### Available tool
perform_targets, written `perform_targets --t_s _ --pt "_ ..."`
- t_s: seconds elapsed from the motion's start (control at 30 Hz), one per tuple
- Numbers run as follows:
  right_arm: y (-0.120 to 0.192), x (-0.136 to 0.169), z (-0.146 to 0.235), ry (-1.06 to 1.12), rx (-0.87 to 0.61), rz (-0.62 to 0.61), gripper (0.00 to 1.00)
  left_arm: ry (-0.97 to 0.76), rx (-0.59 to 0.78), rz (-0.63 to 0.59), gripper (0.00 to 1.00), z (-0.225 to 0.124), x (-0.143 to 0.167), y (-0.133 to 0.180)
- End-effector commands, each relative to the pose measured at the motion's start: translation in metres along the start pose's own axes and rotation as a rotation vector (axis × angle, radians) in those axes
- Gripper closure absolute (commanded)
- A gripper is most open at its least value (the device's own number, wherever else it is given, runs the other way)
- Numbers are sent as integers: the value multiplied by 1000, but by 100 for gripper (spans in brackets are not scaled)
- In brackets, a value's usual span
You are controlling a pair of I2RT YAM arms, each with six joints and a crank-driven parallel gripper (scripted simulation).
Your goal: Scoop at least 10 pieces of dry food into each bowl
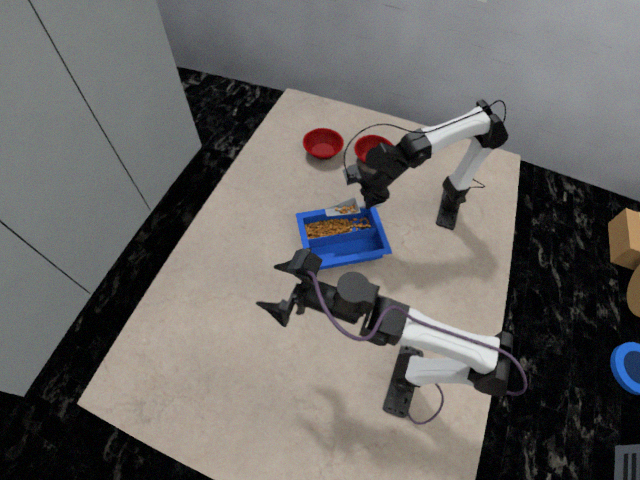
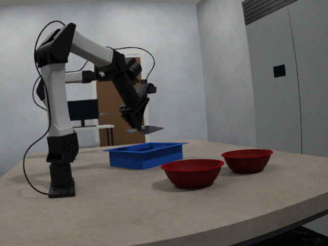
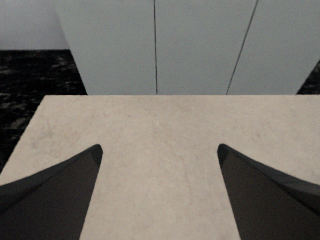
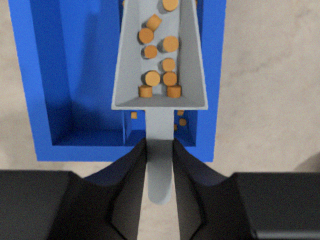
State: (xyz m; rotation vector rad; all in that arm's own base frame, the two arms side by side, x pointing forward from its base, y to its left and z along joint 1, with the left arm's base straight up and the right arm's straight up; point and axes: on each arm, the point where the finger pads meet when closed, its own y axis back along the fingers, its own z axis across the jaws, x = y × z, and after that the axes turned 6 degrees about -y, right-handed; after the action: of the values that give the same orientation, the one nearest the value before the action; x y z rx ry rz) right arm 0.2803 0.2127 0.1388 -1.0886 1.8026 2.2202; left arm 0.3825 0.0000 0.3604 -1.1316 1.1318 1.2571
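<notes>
My right gripper is shut on the handle of the grey scoop. The scoop hangs roughly level above the blue box, with several orange-brown pieces in its pan. The box has a divider; food fills much of one compartment, and the other looks empty. One red bowl is upright, with no food visible. The other red bowl is upright, its inside partly hidden. My left gripper is open and empty above the table.
The right forearm reaches over the nearer bowl in the top view. The left arm's wrist is beside the box, on the side away from the bowls. The table ends at an edge facing the grey cabinets.
</notes>
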Motion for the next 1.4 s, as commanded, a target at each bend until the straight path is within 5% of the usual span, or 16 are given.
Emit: perform_targets --t_s 0.0,1.37 --pt "3 -5 1 -1 -2 -18 100 1 -2 -20 0 1 -7 1" --pt "5 -7 1 -1 -4 -25 100 1 -5 -51 0 2 -19 2"
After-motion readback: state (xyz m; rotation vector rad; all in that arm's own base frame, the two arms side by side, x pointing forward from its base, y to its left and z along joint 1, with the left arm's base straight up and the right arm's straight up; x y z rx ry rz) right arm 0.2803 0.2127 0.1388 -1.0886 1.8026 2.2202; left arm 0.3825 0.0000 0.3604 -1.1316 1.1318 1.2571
